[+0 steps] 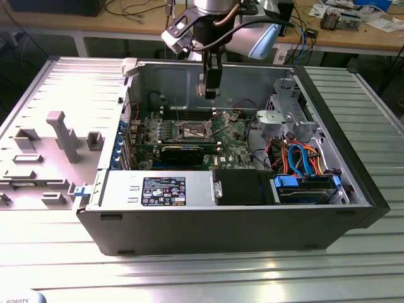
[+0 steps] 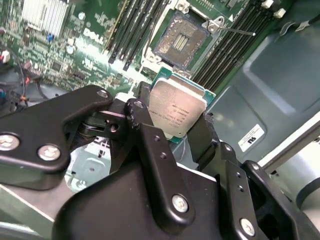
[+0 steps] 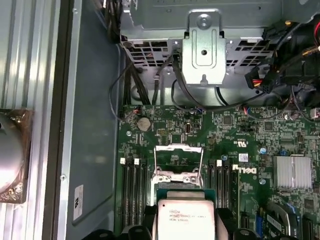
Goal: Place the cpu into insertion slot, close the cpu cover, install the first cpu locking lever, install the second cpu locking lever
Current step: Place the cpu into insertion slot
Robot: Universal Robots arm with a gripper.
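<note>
Your gripper (image 2: 174, 120), 2 fingers (image 2: 202, 137) pinching the cpu (image 2: 177, 102) over the insertion slot (image 2: 181, 40): keep it level, corners matched.

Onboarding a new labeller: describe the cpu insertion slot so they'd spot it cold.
Look inside the open computer case, at the green motherboard. Near the board's middle sits the insertion slot: a square, metal-rimmed socket with a dark centre, unlike the long narrow memory slots flanking it.
</note>
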